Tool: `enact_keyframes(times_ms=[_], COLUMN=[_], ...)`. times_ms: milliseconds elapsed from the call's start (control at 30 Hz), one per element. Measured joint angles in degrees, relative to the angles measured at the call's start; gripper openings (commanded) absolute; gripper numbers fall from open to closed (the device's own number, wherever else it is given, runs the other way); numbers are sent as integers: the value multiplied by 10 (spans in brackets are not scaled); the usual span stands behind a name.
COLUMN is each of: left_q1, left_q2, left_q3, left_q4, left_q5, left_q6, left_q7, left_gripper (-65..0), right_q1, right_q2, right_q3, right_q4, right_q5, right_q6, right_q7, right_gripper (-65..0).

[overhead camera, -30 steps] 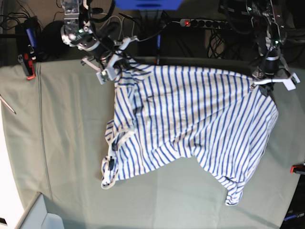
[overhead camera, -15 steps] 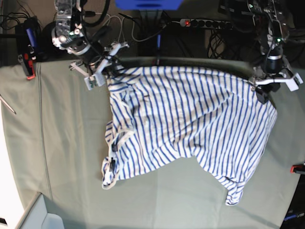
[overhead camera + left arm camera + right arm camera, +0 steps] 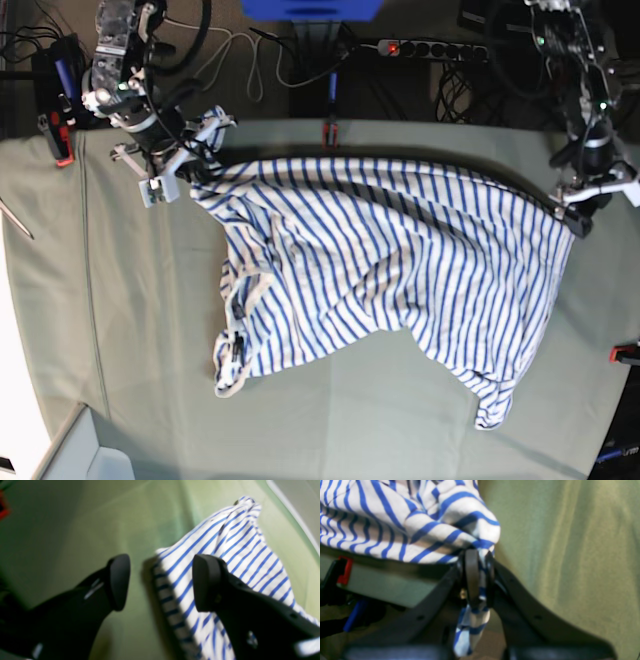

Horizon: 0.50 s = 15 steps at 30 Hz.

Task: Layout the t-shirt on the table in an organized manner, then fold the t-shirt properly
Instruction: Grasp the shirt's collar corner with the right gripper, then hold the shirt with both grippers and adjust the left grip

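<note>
Grey-green table [image 3: 130, 330], striped t-shirt [image 3: 400, 270] — right gripper [image 3: 480, 580] pinching hem, left gripper [image 3: 160, 585] agape

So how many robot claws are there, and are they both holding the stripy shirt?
2. The right gripper is pinched shut on the t-shirt at its far corner. The left gripper is open at the other corner, holding nothing. None seem hidden.
</note>
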Motion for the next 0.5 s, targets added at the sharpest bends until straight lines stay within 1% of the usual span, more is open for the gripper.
enact_keyframes(times_ms=[200,400,433,500], left_q1=[-50,-81,-83,-91], left_q2=[0,0,0,0], left_q3=[1,3,3,8], left_q4=[-69,-124,-132,-146], left_q5=[-1,-1,-1,-1], left_q6=[8,3,4,7], left_q7=[4,2,2,0], left_gripper=[-270,-273,-284,-339], right_q1=[-4,-7,-8,-9], right_q2=[2,2,2,2], right_q3=[0,0,0,0], right_q4=[0,0,0,0], right_q5=[0,0,0,0], right_q6=[0,0,0,0], right_q7=[0,0,1,0], right_gripper=[-650,-650,-650,-650])
